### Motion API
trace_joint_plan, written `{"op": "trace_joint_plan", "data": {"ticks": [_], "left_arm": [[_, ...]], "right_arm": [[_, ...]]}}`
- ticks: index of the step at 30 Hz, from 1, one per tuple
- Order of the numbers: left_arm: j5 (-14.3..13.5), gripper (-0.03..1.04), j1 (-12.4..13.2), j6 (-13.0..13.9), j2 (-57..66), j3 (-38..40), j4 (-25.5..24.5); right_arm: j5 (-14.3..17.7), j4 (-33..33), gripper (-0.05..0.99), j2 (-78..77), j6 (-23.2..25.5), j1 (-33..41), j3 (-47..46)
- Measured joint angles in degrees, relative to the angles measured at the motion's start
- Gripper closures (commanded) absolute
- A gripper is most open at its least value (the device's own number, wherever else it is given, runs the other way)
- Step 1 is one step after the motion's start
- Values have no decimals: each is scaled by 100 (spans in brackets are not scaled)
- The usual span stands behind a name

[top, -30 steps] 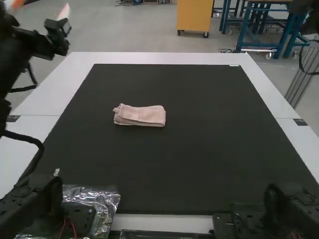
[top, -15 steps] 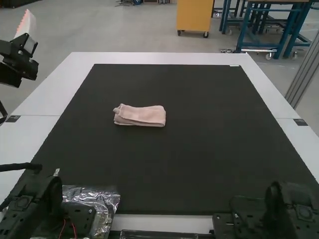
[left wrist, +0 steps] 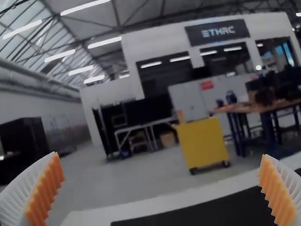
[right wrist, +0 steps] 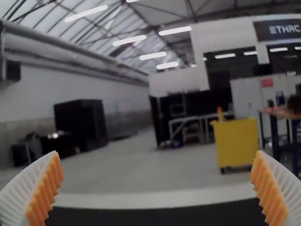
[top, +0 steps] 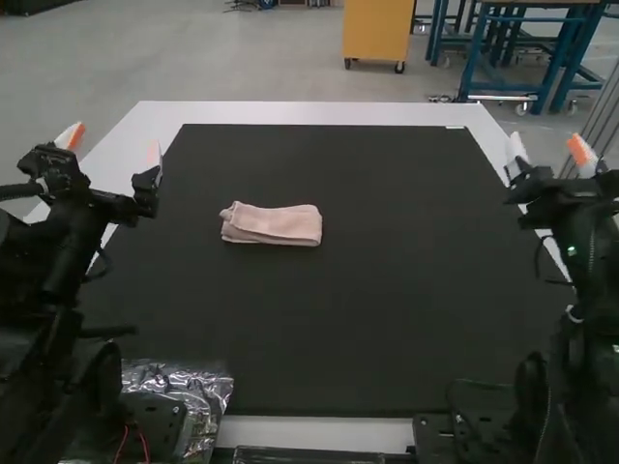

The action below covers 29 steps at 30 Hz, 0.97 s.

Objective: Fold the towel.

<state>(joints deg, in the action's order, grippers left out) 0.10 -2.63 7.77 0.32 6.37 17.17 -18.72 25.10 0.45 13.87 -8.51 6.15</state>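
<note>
High view: pink towel (top: 276,225) lies on the black mat (top: 387,300), a little left of the frame's middle and above mid-height. Folded into a narrow strip, long sides running across the frame. Right end squared off with rounded corners; left end uneven, with a small bunched tip at its upper corner. White table (top: 309,113) borders the mat. Left gripper (top: 112,145) at the left of the frame, level above the towel's height, well apart from it; fingers spread wide. Right gripper (top: 549,152) near the right edge of the frame, at about the same height, also well apart from the towel; fingers spread wide. Crinkled silver film (top: 198,387) at lower left, beside the base of the left arm (top: 63,261). Right arm (top: 585,280) stands along the right side.

Left wrist view: left gripper (left wrist: 162,158) wide, its white ribbed fingers far apart, orange pads (left wrist: 47,190) facing each other. White table border and part of the black mat seen beyond.

Right wrist view: right gripper (right wrist: 157,154) likewise wide, same white ribbed fingers, orange pads facing across the gap. Table border and a strip of mat also visible.
</note>
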Motion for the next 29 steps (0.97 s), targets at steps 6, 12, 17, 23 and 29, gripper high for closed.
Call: {"op": "trace_joint_plan", "data": {"ticks": [6,12,17,23,29], "left_arm": [[-1132,4,0,-120,15,-608,-966],[-1460,4,0,-621,9,-608,-1567],[-1539,4,-2,-787,11,-605,-1569],[-1556,4,0,-846,9,-605,-1572],[-1556,4,0,-868,9,-605,-1569]], "right_arm": [[577,-1235,2,24,-678,-2,-584],[894,-2444,2,15,-1405,-4,-579],[979,-2474,2,13,-1803,-17,-577],[1001,-2476,2,11,-1950,-20,-577],[1001,-2476,2,11,-1978,-20,-577]]}}
